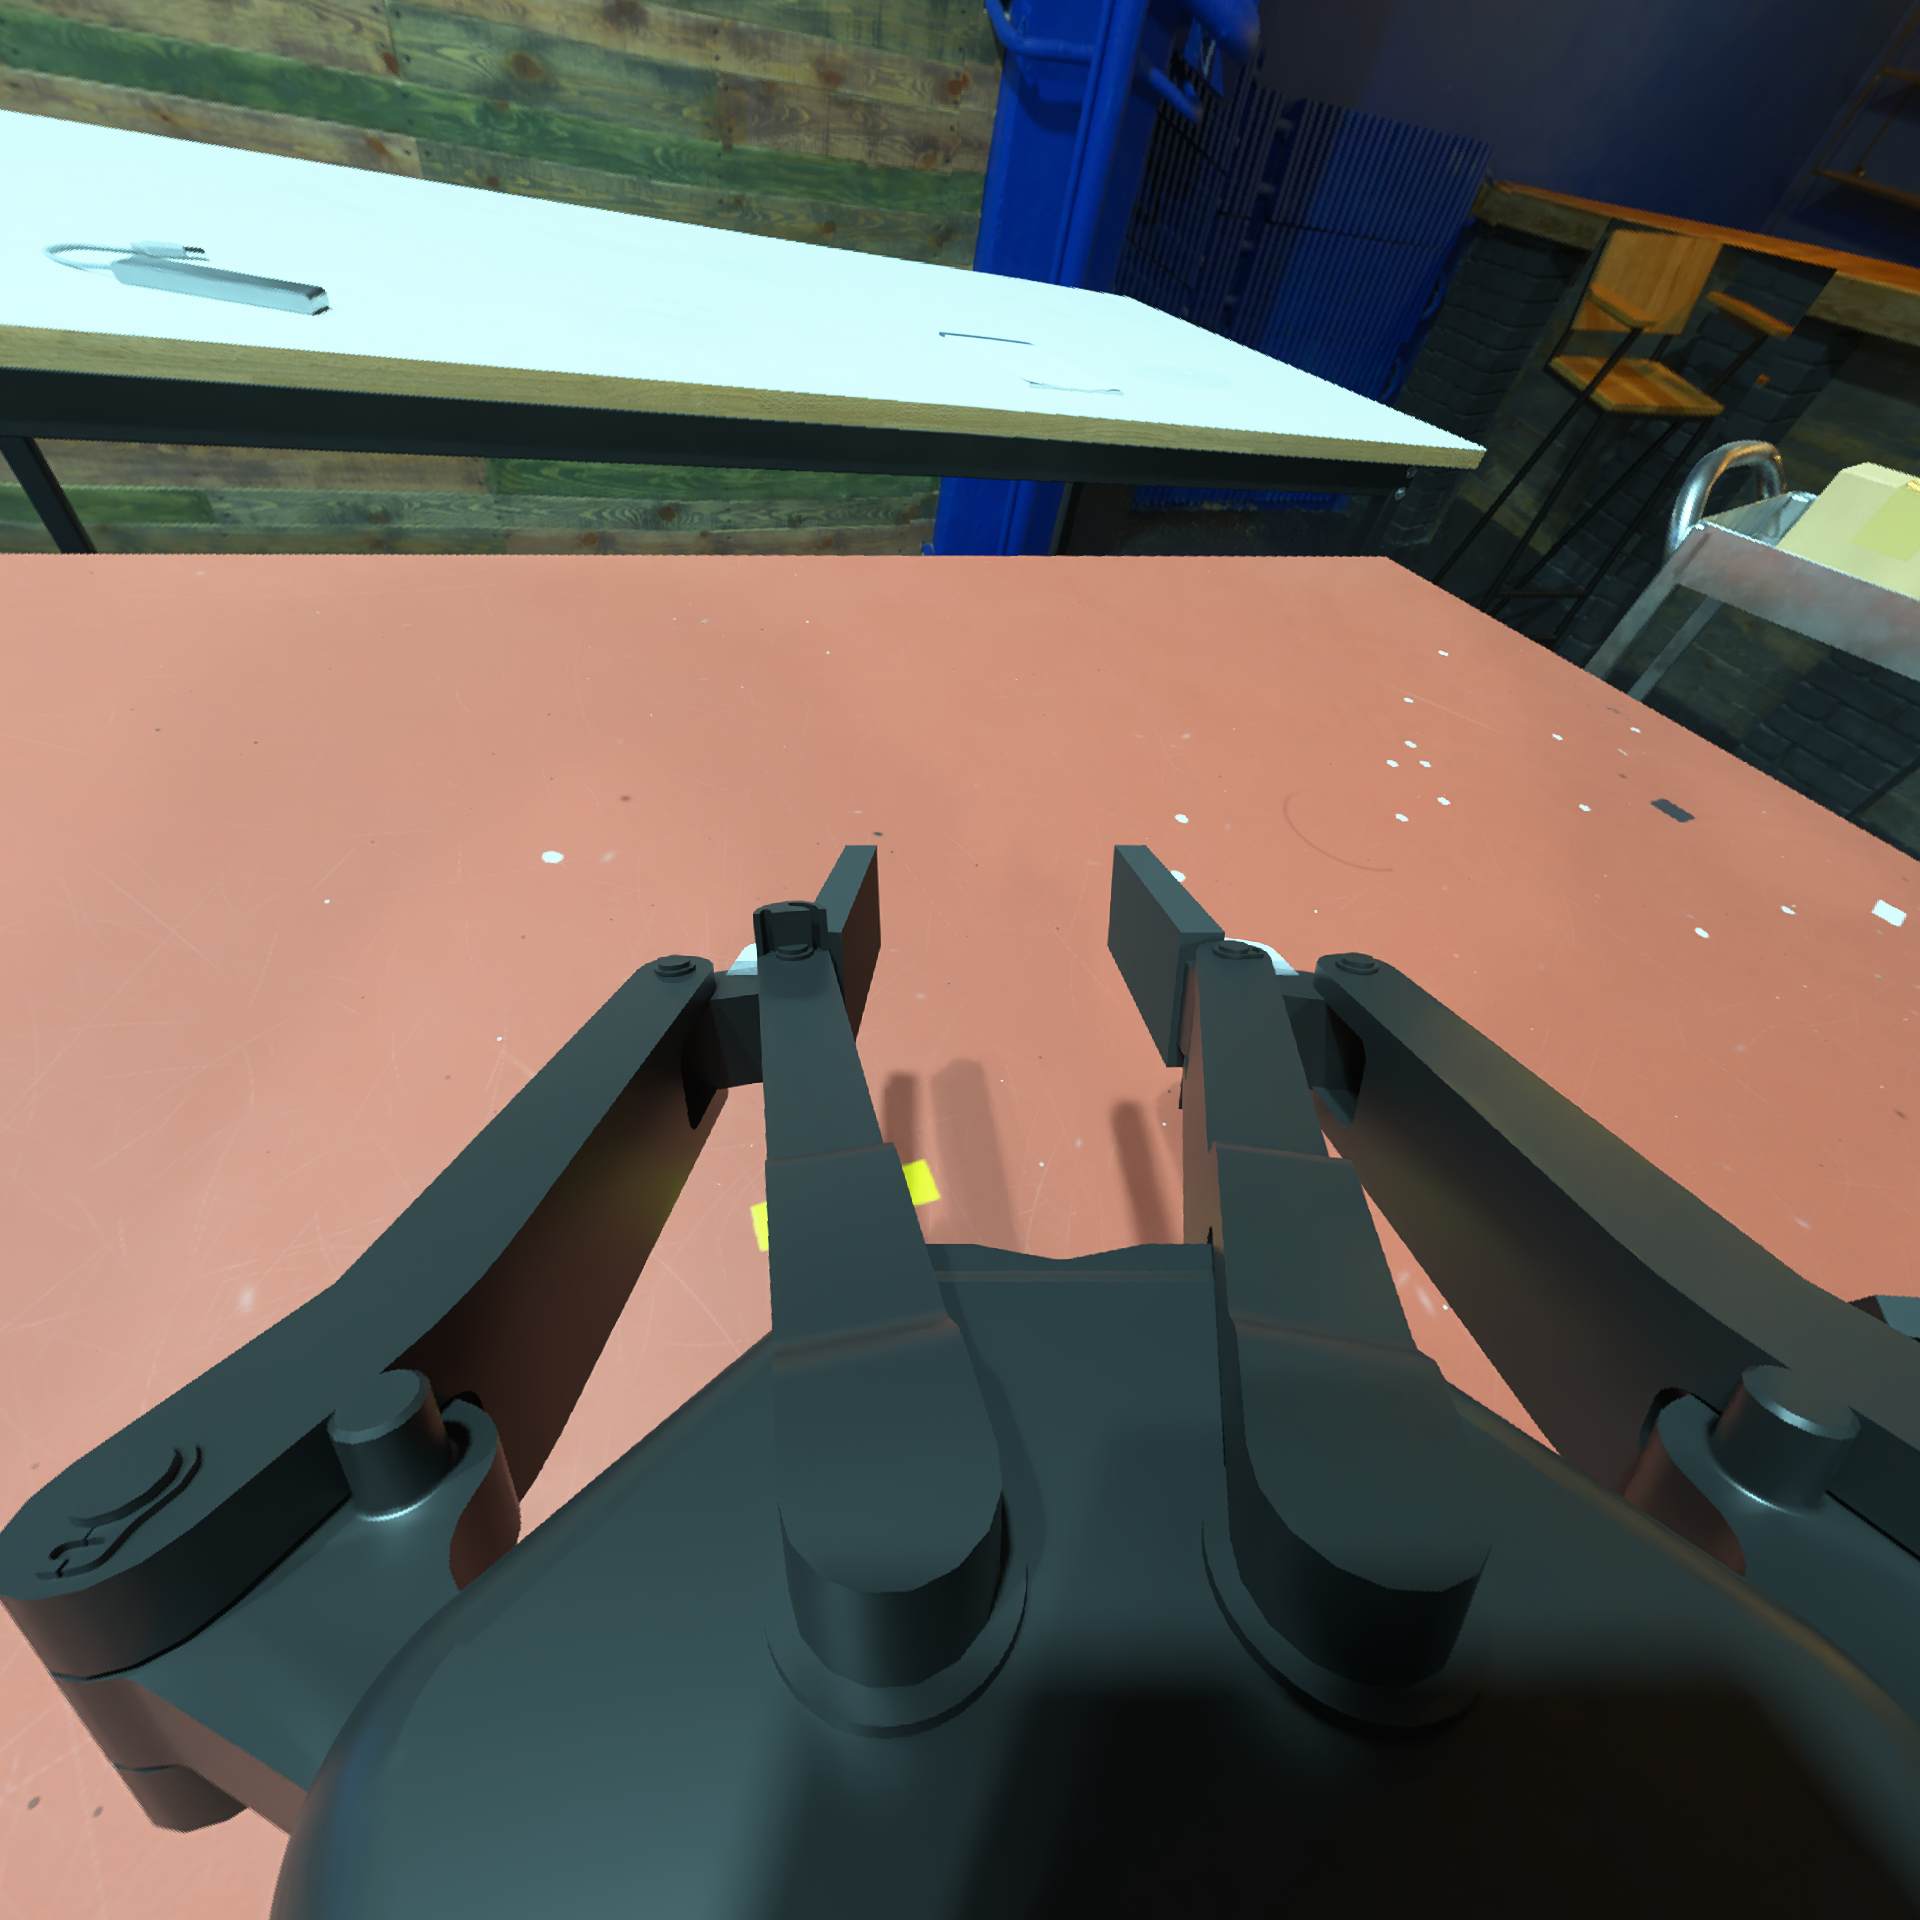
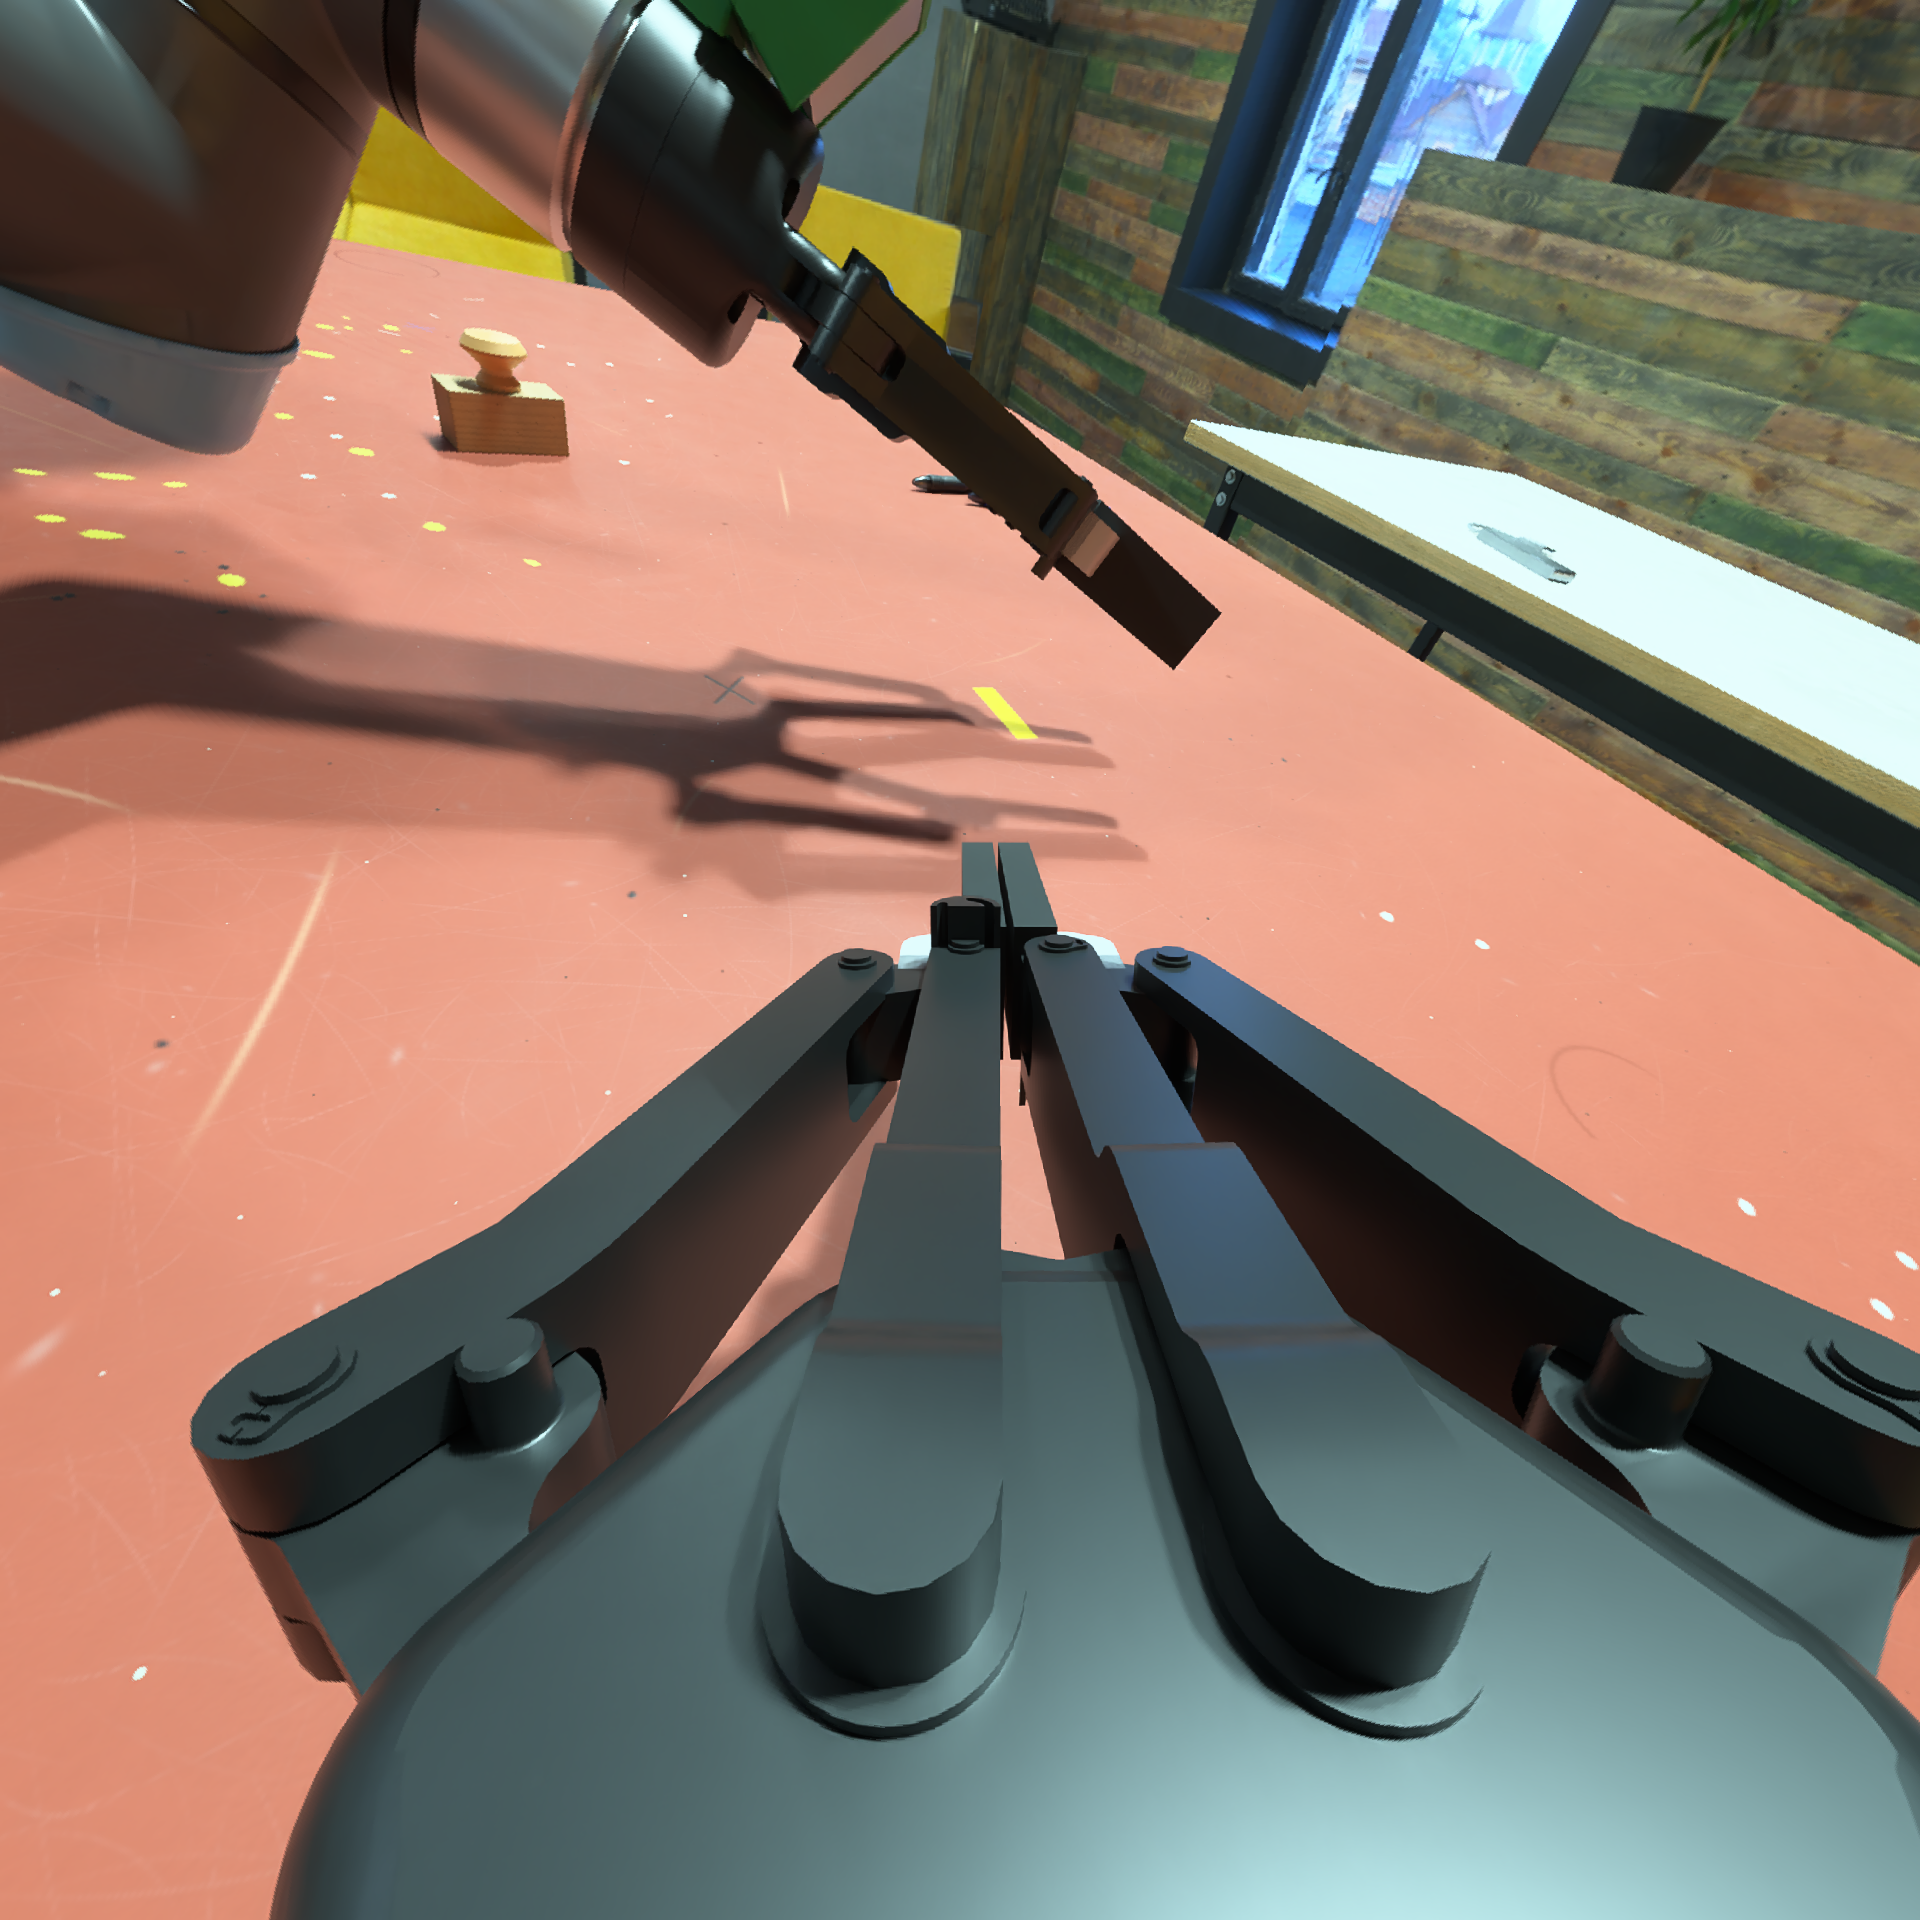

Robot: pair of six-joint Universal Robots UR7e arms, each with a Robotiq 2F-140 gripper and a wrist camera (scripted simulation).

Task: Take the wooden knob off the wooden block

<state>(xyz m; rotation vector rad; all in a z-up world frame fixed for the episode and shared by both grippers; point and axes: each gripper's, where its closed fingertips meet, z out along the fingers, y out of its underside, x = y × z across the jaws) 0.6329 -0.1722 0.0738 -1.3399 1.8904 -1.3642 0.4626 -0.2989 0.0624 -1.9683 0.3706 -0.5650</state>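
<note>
The wooden block (image 2: 504, 421) sits on the salmon table at the far left of the right wrist view, with the pale wooden knob (image 2: 494, 355) standing upright on top of it. My right gripper (image 2: 1003, 868) is shut and empty, low over the table, far from the block. My left gripper (image 1: 992, 883) is open and empty above bare table; the block does not show in the left wrist view. The left arm and its gripper also show in the right wrist view (image 2: 1174, 613), hanging above the table to the right of the block.
The salmon table (image 1: 416, 779) carries a strip of yellow tape (image 2: 1003, 712) and small paint specks. A dark pen-like thing (image 2: 940, 481) lies behind the left gripper. A white-topped table (image 1: 644, 301) with a grey device (image 1: 223, 283) stands beyond the far edge. A metal cart (image 1: 1766, 561) is at the right.
</note>
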